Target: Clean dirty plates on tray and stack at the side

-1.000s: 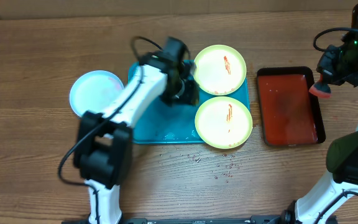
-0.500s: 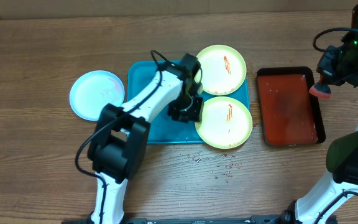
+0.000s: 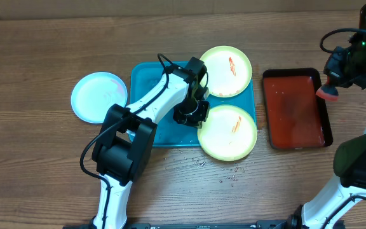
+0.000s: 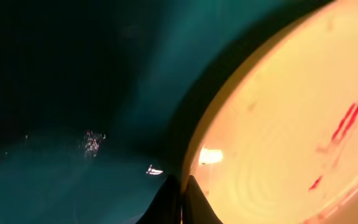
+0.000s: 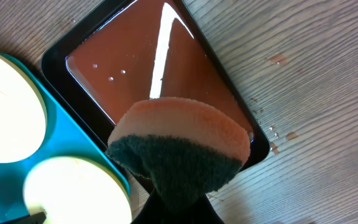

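across the brown wooden table [image 3: 43, 184], the large turquoise-blue rectangular plastic tray [image 3: 143, 81] lies near the middle, its floor wet and bare on the left half. just to its right, apart from it, lies a smaller dark red tray with a black rim [image 3: 295, 111], its floor glossy.

three round shallow plastic plates come next. the far yellow-green plate [image 3: 225, 71] sits at the turquoise-blue tray's upper right corner, overhanging the rim. the near yellow-green plate [image 3: 229, 132] sits at the lower right corner, reaching past the tray's front edge over the table; the two plates nearly touch. the pale blue-white plate [image 3: 98, 97] lies on the table just left of the tray, off it, with a faint pink tinge on one side.

the left arm reaches over the tray, and the left gripper [image 3: 191, 114] is down at the near yellow-green plate's left rim. the left wrist view shows its jaws clenched right on that rim.

the right gripper [image 3: 331, 85] hangs above the dark red tray's far right corner. its jaws grasp a sponge [image 3: 328, 94] by its dark green part, its orange face pointing down; the right wrist view shows it above that tray's floor.

each yellow-green plate carries a thin red sauce streak [image 3: 236, 124] at its centre. small specks [image 3: 224, 173] dot the table in front of the tray.
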Robot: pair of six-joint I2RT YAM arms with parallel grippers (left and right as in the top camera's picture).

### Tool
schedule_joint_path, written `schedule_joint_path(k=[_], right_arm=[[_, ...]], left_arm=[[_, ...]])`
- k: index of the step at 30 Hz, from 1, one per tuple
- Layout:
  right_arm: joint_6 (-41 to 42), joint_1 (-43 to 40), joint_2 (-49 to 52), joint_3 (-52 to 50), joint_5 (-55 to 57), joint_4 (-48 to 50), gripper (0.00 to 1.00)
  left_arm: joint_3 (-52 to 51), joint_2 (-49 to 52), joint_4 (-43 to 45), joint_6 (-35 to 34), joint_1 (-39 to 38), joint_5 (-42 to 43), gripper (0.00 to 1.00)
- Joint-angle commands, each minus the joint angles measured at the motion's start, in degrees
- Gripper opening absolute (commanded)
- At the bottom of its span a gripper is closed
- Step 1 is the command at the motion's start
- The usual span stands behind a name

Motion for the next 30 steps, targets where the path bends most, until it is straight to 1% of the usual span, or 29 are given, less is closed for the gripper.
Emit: schedule_joint_path(k=[1,4,7,11,17,23,24,30], right_arm=[[-0.13,0.28,-1.86,-0.04,-1.07,0.11,0.04],[-0.31,0.83,-1.86,-0.04,-2.51,0.59,0.04],[-0.48,2.49,-1.86,-0.04,-3.43,1.44,0.04],[-0.46,7.21,-1.86,-0.04,-4.00,2.75,0.04],[0.04,16.06,-1.73,-0.04,-6.93,5.70,0.04],[4.09,26.16,-0.07,-0.04,-8.24,11.67,0.04],[5.55,29.77,1.86,-0.04,-8.26,14.45,0.04],[8.07,38.42,10.27,-0.04,-8.52,21.57,0.04]], left_arm=[[0.76,0.55,-1.05,-0.09,1.27,0.28,0.04],[2.47,0.55,-2.99,-0.04,3.30,-1.31,0.04],[4.37,0.52,-4.85,-0.04,6.14,-5.84,0.04],[5.44,0.52,-5.07,-0.13,10.49,-12.50,0.04],[5.40,0.52,-4.87,-1.14,16.13,-18.99,0.04],[3.63,0.55,-3.91,-1.11,18.71,-19.32,0.04],[2.38,0.55,-3.26,-1.11,18.73,-18.71,0.04],[-1.99,0.55,0.07,-1.11,18.56,-14.53,0.04]])
